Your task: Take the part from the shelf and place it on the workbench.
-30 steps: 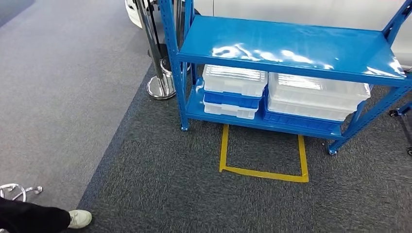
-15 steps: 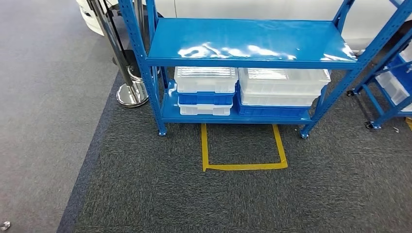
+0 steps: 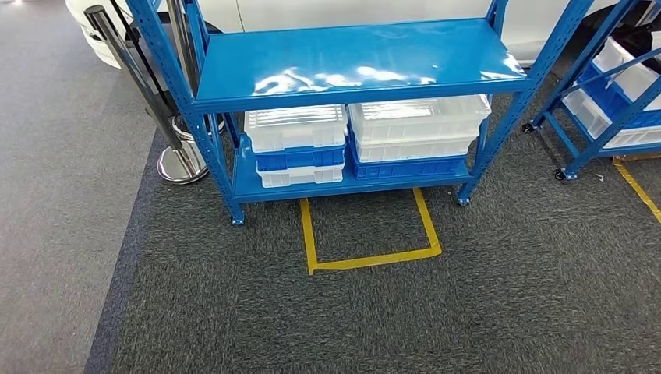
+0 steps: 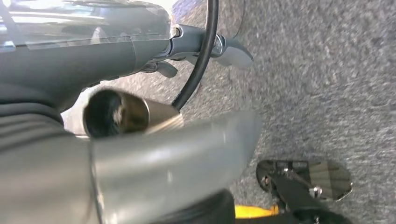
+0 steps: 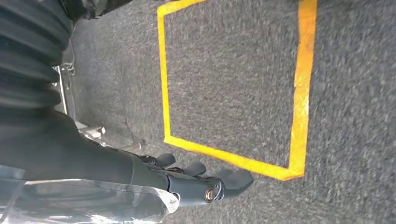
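A blue metal shelf (image 3: 351, 58) stands ahead in the head view, its upper board bare and shiny. On its lower board sit stacked white bins (image 3: 296, 128) and blue bins (image 3: 300, 158), with a wider stack (image 3: 417, 117) beside them. What lies inside the bins is hidden. My left hand (image 4: 201, 51) hangs over grey carpet, fingers loosely apart and holding nothing. My right hand (image 5: 201, 179) hangs near a yellow tape square (image 5: 299, 93) on the floor, also holding nothing.
A yellow tape square (image 3: 366, 261) marks the dark carpet in front of the shelf. A chrome stanchion (image 3: 181, 164) stands at the shelf's left corner. A second blue rack (image 3: 616, 78) with bins is at the right, and a white car (image 3: 351, 12) behind.
The camera has turned: the whole scene slid left in the picture, the second rack came into view at the right, and a person's shoe at the lower left dropped out.
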`<state>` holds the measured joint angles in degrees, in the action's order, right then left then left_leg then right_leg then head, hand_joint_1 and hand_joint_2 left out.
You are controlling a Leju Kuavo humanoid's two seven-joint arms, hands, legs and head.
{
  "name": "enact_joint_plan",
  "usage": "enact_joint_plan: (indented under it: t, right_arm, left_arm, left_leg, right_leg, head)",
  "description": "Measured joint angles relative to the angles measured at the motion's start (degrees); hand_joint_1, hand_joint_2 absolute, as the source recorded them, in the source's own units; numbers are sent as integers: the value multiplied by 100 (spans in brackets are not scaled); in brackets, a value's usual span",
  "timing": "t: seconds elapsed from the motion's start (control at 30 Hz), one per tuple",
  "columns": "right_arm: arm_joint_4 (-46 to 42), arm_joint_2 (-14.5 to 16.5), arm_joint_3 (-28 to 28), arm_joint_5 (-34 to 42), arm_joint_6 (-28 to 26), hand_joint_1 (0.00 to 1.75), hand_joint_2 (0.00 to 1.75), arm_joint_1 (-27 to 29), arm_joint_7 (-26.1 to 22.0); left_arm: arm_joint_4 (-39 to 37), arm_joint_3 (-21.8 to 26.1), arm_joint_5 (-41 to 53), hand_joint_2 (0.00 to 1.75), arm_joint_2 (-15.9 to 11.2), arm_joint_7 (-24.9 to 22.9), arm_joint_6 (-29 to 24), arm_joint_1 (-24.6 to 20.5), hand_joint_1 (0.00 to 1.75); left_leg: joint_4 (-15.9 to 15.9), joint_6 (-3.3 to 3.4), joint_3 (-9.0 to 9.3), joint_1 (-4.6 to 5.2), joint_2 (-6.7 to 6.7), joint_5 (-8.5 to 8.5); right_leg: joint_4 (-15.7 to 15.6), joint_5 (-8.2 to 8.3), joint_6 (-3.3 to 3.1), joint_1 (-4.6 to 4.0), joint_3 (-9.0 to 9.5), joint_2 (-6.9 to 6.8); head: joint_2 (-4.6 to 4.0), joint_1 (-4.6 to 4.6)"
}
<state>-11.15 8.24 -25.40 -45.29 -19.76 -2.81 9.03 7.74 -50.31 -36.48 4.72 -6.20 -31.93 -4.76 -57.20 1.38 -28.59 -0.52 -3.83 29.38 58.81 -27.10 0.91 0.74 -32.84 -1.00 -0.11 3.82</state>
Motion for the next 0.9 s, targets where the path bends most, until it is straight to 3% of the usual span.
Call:
enact_joint_plan:
  t: [0.33, 0.6, 0.9]
  right_arm:
    - [0, -7, -5, -7, 29, 0, 175, -7, 7]
    - [-4, -11, -1, -28, 105, 0, 175, 3, -4]
    - [-138, -122, 328, 797, 458, 0, 175, 187, -155]
  left_arm:
    - [0, 0, -22, 175, -2, -76, 57, 2, 0]
    - [1, -9, 36, 175, -2, -373, 30, 15, 0]
    - [129, 764, 730, 175, -17, -211, 615, 238, 0]
  left_leg:
    - [41, -116, 19, -19, 2, -13]
    - [37, -129, 19, -9, 2, -12]
    - [28, -138, 18, -7, 2, -1]
  right_leg:
    - [37, -36, -68, -24, -6, -1]
    - [39, -30, -71, -33, -2, -3]
    - [38, -30, -71, -30, 0, -3]
  head:
    - [0, -1]
    - [0, 0]
    - [0, 1]
